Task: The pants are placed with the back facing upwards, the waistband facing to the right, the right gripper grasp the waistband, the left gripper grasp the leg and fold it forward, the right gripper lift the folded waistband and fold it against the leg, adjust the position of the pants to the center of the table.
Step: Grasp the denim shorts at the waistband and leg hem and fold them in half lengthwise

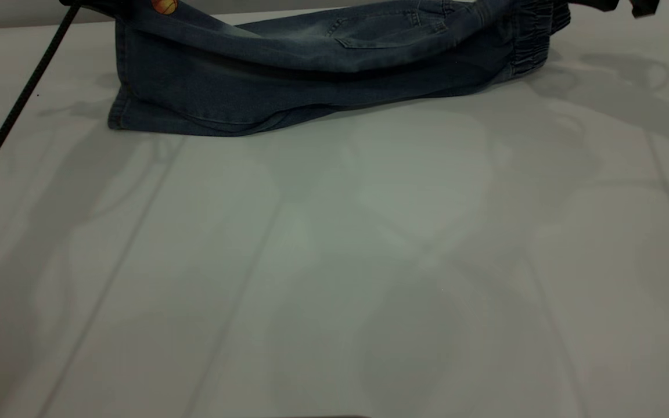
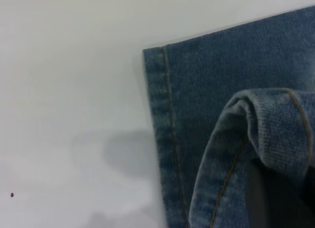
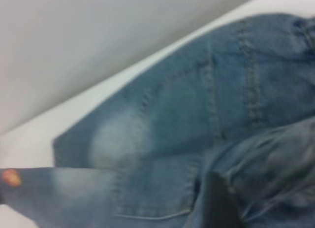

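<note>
The pants (image 1: 323, 64) lie along the far edge of the worktop (image 1: 334, 261), with one long side lifted and folded over the other. The waistband (image 1: 535, 35) is at the right end and the hems at the left end. The printed leg (image 1: 195, 26) is raised at the left, with an orange ball of its print visible near the top edge of the exterior view. In the left wrist view, the left gripper (image 2: 275, 198) shows as a dark form with a fold of hem draped over it, apparently clamped on the leg; the lower leg lies flat beneath. The right gripper (image 3: 216, 198) shows in its wrist view as a dark form among bunched denim near the waistband; its degree of opening cannot be determined. A black cable (image 1: 18, 104) crosses the left side of the worktop.
</note>
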You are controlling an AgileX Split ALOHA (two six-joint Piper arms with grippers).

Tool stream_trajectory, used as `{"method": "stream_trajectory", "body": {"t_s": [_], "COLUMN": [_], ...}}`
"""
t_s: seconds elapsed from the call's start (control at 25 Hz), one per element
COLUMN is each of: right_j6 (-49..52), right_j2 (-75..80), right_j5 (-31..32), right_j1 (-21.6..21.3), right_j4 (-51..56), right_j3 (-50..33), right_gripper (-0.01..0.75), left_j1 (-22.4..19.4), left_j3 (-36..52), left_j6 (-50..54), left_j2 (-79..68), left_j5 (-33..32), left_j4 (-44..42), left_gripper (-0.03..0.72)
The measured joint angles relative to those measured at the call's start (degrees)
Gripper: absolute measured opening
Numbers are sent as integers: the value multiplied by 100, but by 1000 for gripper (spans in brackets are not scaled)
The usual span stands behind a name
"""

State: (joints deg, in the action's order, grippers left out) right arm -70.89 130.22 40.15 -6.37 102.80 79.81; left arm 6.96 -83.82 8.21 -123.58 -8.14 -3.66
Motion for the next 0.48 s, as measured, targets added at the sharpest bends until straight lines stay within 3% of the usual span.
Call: {"method": "stream_trajectory", "body": {"t_s": [0.08, 0.2, 0.32, 0.48], "right_j6": [-27, -65, -8, 360], "right_j2": [0, 0, 0, 0], "right_j5": [250, 600, 659, 659], "right_j1": [0, 0, 0, 0], "right_j4": [0, -6, -283, -952], "right_j3": [165, 332, 345, 345], "right_gripper": [504, 602, 615, 579], "left_j1": [0, 0, 0, -31], "left_j3": [0, 0, 0, 0], "left_j6": [0, -12, -61, -59], "left_j2": [0, -4, -4, -6], "left_j5": [0, 24, 187, 285], "left_j4": [0, 0, -2, -2], "left_gripper": [48, 48, 48, 48]}}
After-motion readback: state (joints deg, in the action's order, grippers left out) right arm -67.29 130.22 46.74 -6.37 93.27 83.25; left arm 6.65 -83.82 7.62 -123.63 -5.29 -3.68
